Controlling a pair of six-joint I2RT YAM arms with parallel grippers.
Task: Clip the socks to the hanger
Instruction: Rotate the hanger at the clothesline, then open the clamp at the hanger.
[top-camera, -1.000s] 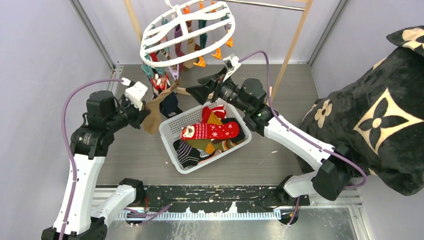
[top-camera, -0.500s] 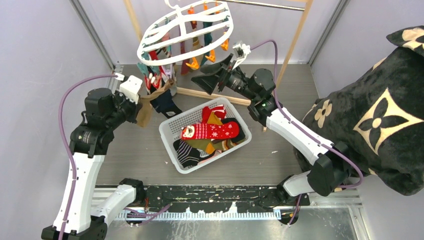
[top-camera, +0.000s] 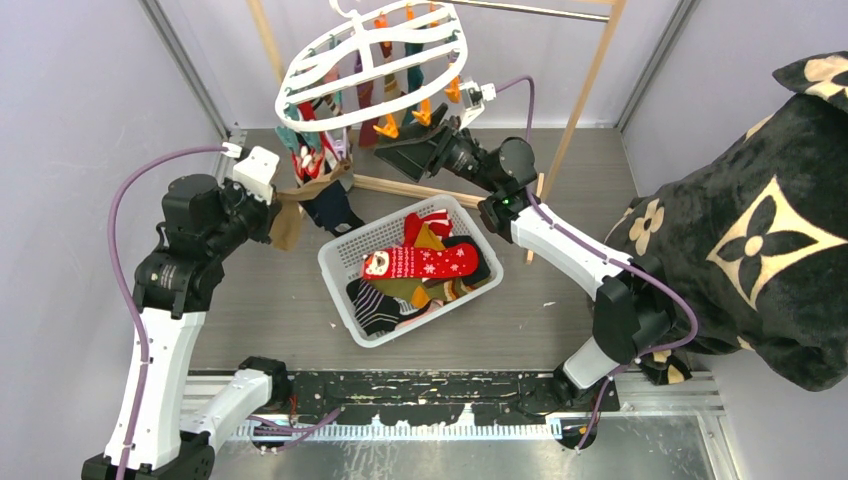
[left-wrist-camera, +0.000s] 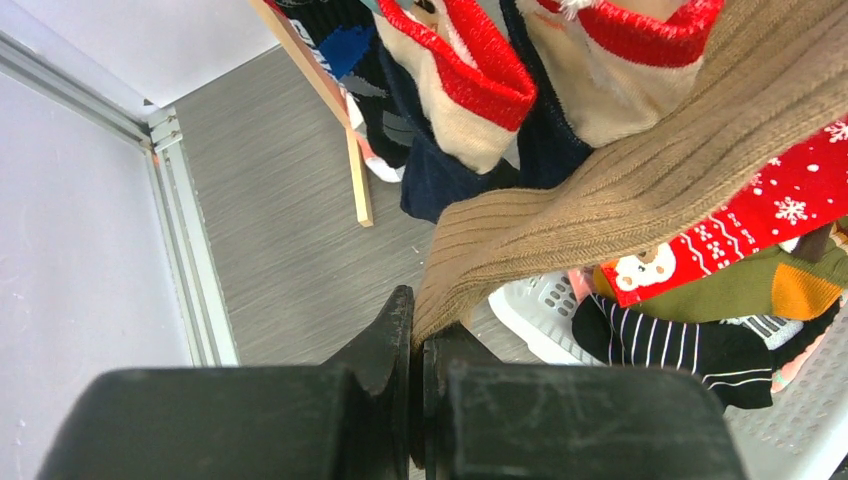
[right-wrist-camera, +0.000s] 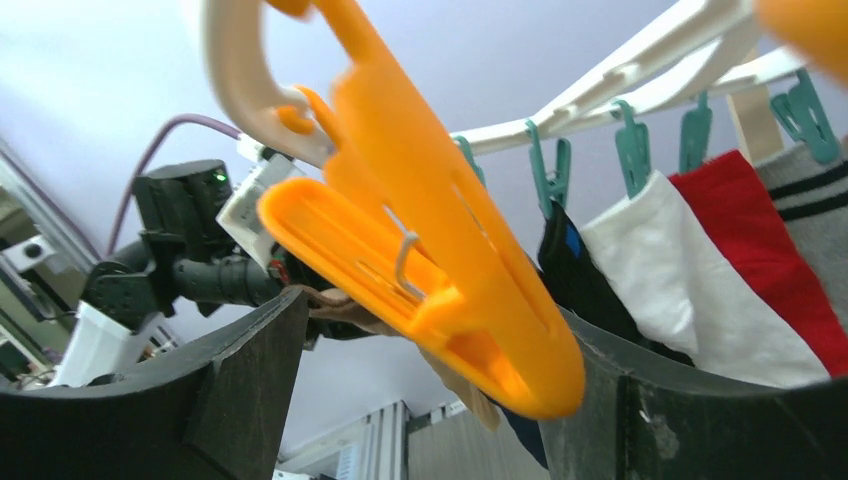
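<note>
The white oval hanger hangs at the back with several socks clipped along its left side. My left gripper is shut on the end of a tan ribbed sock, which stretches up toward the hanger's left rim. My right gripper is raised under the hanger's right side, open. In the right wrist view an orange peg lies between the wide-apart fingers, close to the right one. More socks, among them a red Christmas-patterned one, lie in the basket.
The white mesh basket stands mid-table between the arms. A light wooden rack frame carries the hanger, with its foot bar behind the basket. A big black plush blanket fills the right side. Teal pegs line the ring.
My right gripper has risen a little beside the hanger's orange pegs. The hanger has swung slightly. My left gripper has shifted a little left and back with the tan sock.
</note>
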